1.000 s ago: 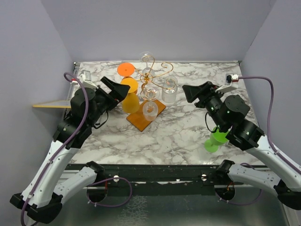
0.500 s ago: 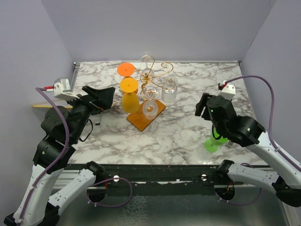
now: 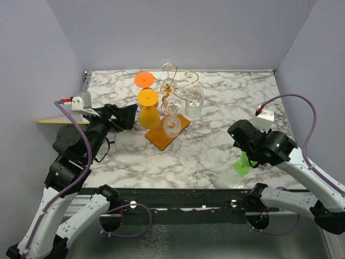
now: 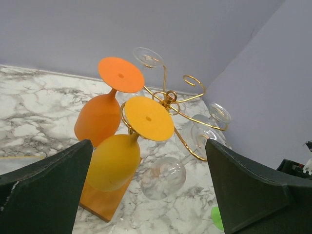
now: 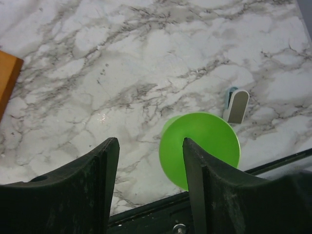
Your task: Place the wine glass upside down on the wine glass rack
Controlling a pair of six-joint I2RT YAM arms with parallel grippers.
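The wine glass rack (image 3: 176,86) is gold wire on an orange-brown wooden base (image 3: 156,138) at the table's middle back. Orange (image 3: 144,79), yellow (image 3: 148,112) and several clear glasses hang on it upside down; it also shows in the left wrist view (image 4: 168,97). A green wine glass (image 3: 241,165) sits near the right front edge, half hidden by my right arm. In the right wrist view its round foot (image 5: 200,146) faces the camera, partly behind the right finger of my open, empty right gripper (image 5: 148,187). My left gripper (image 4: 148,195) is open and empty, left of the rack.
A small white and blue object (image 5: 235,105) stands just right of the green glass. The table's dark front edge (image 5: 146,209) runs right under my right gripper. A thin wooden shelf (image 3: 54,121) juts from the left wall beside my left arm.
My left gripper drew back leftward from the yellow glass on the rack. My right arm swung from pointing at the rack down toward the front, over the green glass.
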